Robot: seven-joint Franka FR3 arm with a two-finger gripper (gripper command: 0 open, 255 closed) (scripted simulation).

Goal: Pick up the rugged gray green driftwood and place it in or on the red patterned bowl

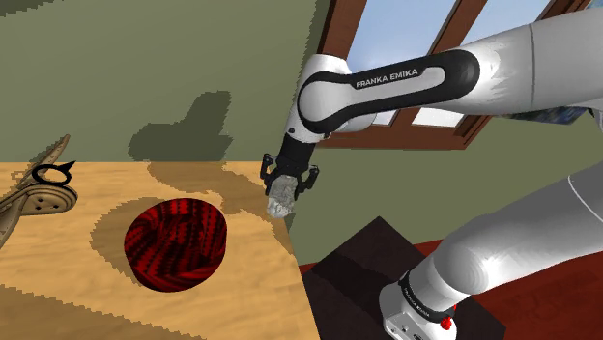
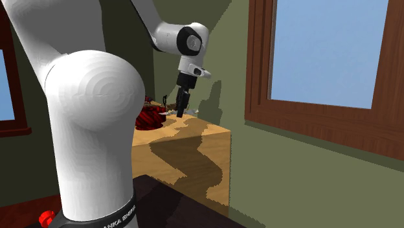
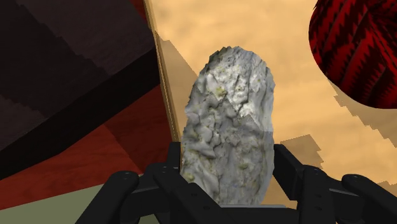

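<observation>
1. The jaws are clamped on the driftwood [image 3: 229, 127], a rough, pale grey lump with yellowish-green flecks, and grip it from both sides.
2. In the shoulder view the driftwood [image 1: 281, 205] is held roughly level below the hand at the right edge of the wooden worktop [image 1: 242, 299], close to the green wall.
3. It cannot be told whether its underside touches the worktop.
4. The red-and-black patterned bowl [image 1: 176, 241] stands on the worktop, apart from the driftwood, toward the shoulder view's left.
5. A black looped item [image 1: 53, 174] lies at the worktop's far left.
</observation>
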